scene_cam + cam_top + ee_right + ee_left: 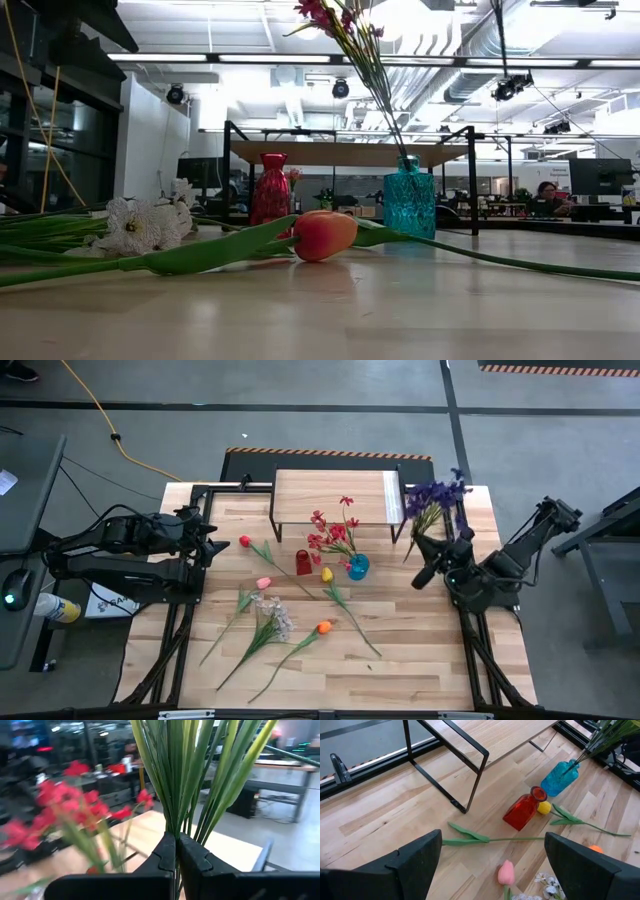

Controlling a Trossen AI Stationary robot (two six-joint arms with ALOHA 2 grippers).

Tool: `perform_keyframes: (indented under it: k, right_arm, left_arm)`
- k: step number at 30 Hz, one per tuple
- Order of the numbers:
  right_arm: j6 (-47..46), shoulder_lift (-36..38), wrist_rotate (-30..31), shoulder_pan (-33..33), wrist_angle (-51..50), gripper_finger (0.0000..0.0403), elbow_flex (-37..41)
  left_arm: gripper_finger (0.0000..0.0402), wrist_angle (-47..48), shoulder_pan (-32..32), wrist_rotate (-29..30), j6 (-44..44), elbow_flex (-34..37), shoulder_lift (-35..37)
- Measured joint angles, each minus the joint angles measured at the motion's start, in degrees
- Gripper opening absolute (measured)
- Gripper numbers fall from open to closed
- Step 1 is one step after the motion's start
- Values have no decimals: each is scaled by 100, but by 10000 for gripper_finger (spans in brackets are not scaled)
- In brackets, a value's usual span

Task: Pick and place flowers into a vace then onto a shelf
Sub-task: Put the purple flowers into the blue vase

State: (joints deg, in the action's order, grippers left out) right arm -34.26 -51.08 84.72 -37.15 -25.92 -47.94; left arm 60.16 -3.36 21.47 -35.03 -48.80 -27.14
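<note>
- The purple spray (pixel 437 500) is held clamped by its green stems in the right gripper (pixel 436 552), at the table's right edge beside the shelf (pixel 333 497)
- The stems should be kept upright and lowered into the red vase (pixel 303 563), since the blue vase (pixel 357 567) already carries red blossoms (pixel 330 532)
- The left gripper (pixel 213 540) waits spread wide

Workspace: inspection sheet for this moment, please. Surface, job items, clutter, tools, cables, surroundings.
Surface: wooden plank table, flowers lying loose on it.
Job's things: shelf bare on top; blue vase holds red spray; red vase shows no flowers; orange tulip, pink tulip, yellow tulip, red tulip, white spray on table.
Clutter: nothing seen.
Grippers: left tool open, empty, at table's left edge; right tool shut on purple spray stems.
Cables: yellow cable on floor.
Surroundings: person seated far behind.
</note>
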Motion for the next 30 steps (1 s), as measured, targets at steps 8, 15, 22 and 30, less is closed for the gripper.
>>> perform_keyframes:
  k: [8,15,22,30]
  right_arm:
    - [-24,-472,-240,888,539,0,0]
    - [-21,-1118,-758,1614,1105,0,0]
    - [-22,-1629,-1186,2117,1954,0,0]
    - [-134,-2102,-1494,2387,2615,0,2]
  left_arm:
    - [386,0,0,11,-1,0,0]
    - [386,0,0,14,9,0,0]
    - [386,0,1,17,26,0,0]
    - [386,2,-1,18,24,0,0]
